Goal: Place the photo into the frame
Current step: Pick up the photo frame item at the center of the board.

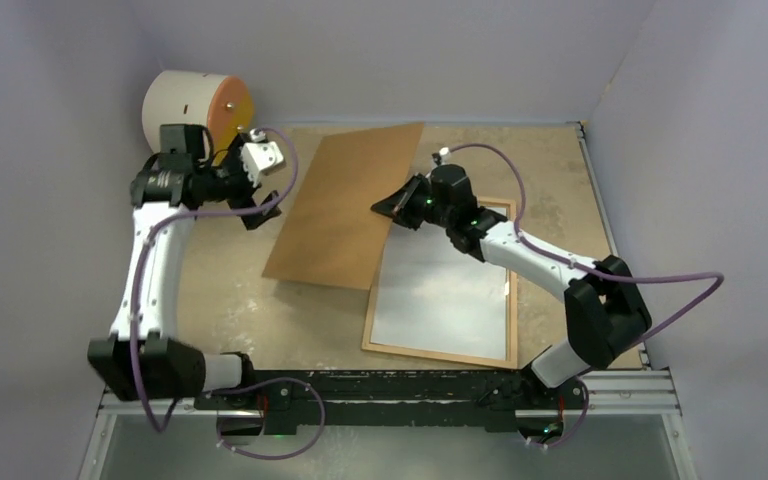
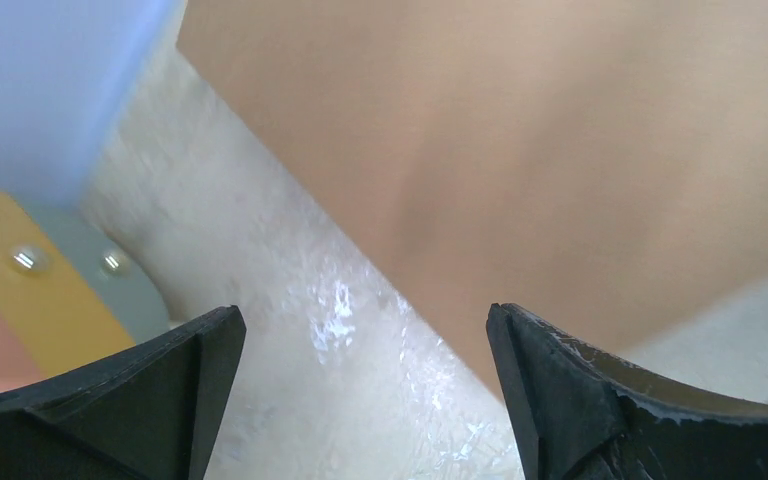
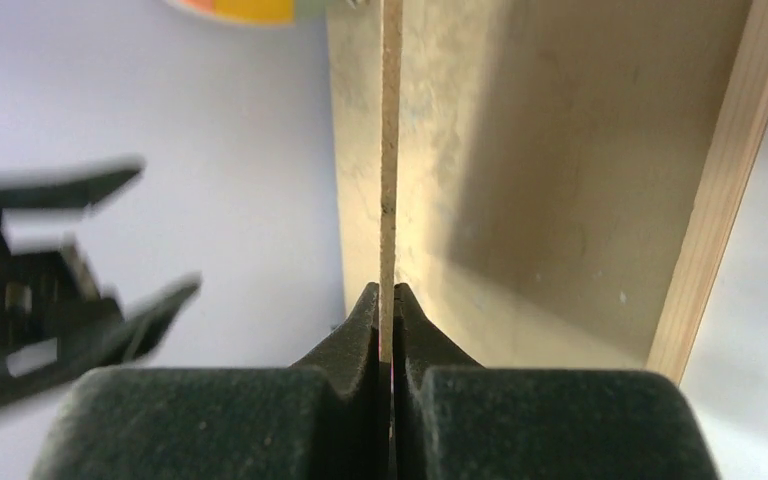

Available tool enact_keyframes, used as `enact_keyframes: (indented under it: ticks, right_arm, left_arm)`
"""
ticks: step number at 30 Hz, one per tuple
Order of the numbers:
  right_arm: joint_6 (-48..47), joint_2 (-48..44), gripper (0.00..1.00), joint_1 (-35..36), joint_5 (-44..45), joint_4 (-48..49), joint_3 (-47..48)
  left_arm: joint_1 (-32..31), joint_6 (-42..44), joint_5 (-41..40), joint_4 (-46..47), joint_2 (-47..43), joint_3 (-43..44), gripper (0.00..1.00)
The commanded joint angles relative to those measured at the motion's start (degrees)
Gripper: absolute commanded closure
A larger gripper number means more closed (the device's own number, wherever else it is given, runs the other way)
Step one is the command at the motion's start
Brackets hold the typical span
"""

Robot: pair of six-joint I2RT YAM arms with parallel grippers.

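So the bench (image 1: 560, 170) has the big brown backing sheet (image 1: 340, 200) sitting at an angle across the middle, and its lower right corner looks like it overlaps the top left corner of the frame (image 1: 440, 353). The frame lies flat on the near right side. A plain white rectangle fills it, which I'm pretty sure is the photo (image 1: 440, 295) lying face down, blank back up. If so, the main bit is basically done and what's left is getting the backing on top and closing it up. There's also a white roll (image 1: 195, 105) with an orange face in the far left corner, not involved. The right tool (image 3: 387, 295) is pinched tight on the thin edge of the backing sheet, right by the frame's far left corner. The left tool (image 2: 365, 330) is spread wide, holding nothing, hovering near the sheet's left edge.
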Motion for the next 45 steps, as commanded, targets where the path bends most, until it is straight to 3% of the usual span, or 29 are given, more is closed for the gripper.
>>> enact_keyframes:
  ticks: [1,8,16,19,25,28,37,42,45]
  right_arm:
    - [7.1,-4.9,1.0,-3.9,0.1,3.9,4.5]
    - [16.3,-5.7,1.0,-4.8,0.0,6.2,4.3]
    - [26.4,-6.4,1.0,-4.6,1.3,13.7,1.3]
    - [28.7,-7.2,1.0,-4.6,1.2,16.5,-0.3]
    - [30.2,-7.8,1.0,-3.7,-0.9,17.0,-0.2]
    - [30.5,-8.9,1.0,-3.3,-0.8,16.2,-0.2]
    - [32.5,-8.9,1.0,-0.4,-0.4,18.0,-0.2]
    - [32.0,-9.1,1.0,0.4,-1.8,19.1,-0.4]
    - [28.6,-9.7,0.88,0.6,-5.0,18.3,-1.1]
  left_arm:
    - [-0.4,15.3,15.0,-16.5,-10.7,-0.1,0.0]
    - [-1.6,22.7,16.3,-14.0,-24.2,-8.5,0.0]
    - [-2.4,35.3,11.0,-5.7,-30.6,-14.9,0.03]
    - [-2.4,42.8,7.5,-7.0,-30.4,-16.2,0.05]
    - [-2.4,38.2,5.8,11.8,-34.2,-23.0,0.14]
    - [-2.5,38.5,6.6,14.9,-34.7,-24.4,0.18]
    - [-2.9,38.8,6.6,17.6,-32.5,-23.0,0.47]
    - [-2.9,38.1,5.2,20.9,-32.0,-21.5,0.72]
    - [-2.9,36.5,5.4,25.0,-32.2,-21.0,0.83]
